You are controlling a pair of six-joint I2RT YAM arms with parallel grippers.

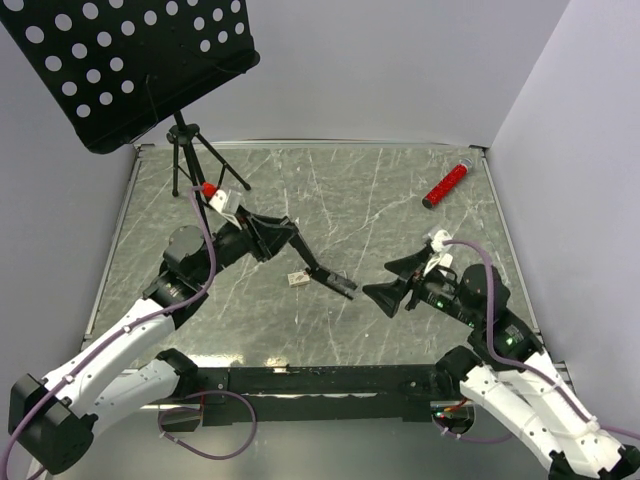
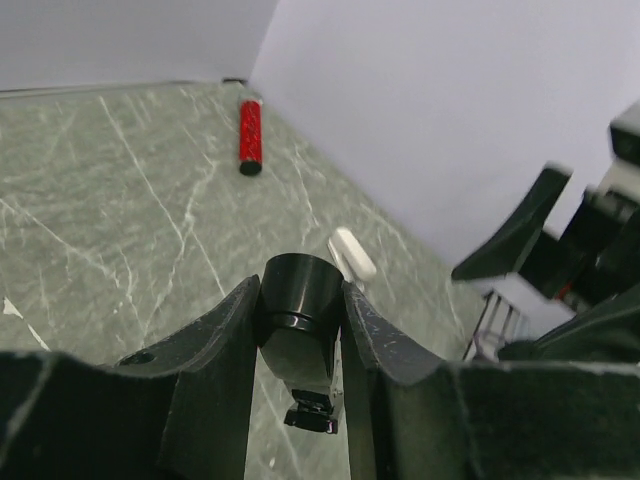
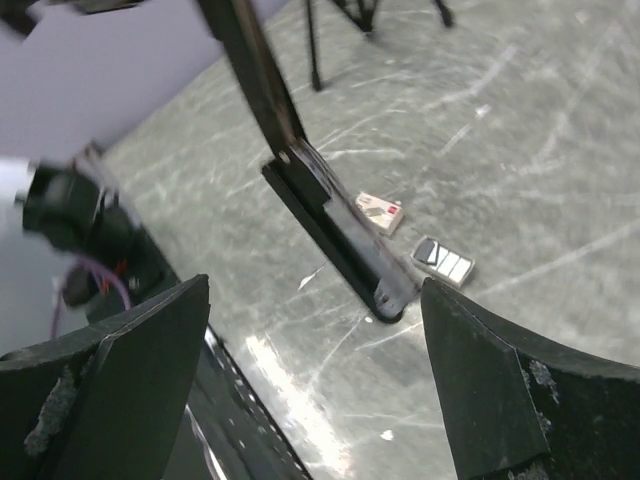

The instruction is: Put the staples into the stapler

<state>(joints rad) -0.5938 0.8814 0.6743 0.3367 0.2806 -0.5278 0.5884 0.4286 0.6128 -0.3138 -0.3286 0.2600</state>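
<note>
With your left jaws clamped narrow on the opened stapler [image 1: 325, 275] at mid-frame of the top view, its base in the air above the counter [image 1: 400, 200], your wide-open right jaws likely take hold of the stapler next.

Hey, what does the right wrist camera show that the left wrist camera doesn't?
Only the right wrist view: the cream staples box and the grey tray piece, lying apart from each other below the opened stapler. Only the left wrist view: the red cylinder and the white bar. Both: the black stapler, which the left wrist view shows clamped in the left pincer, the open right pincer, and the marbled table.
</note>
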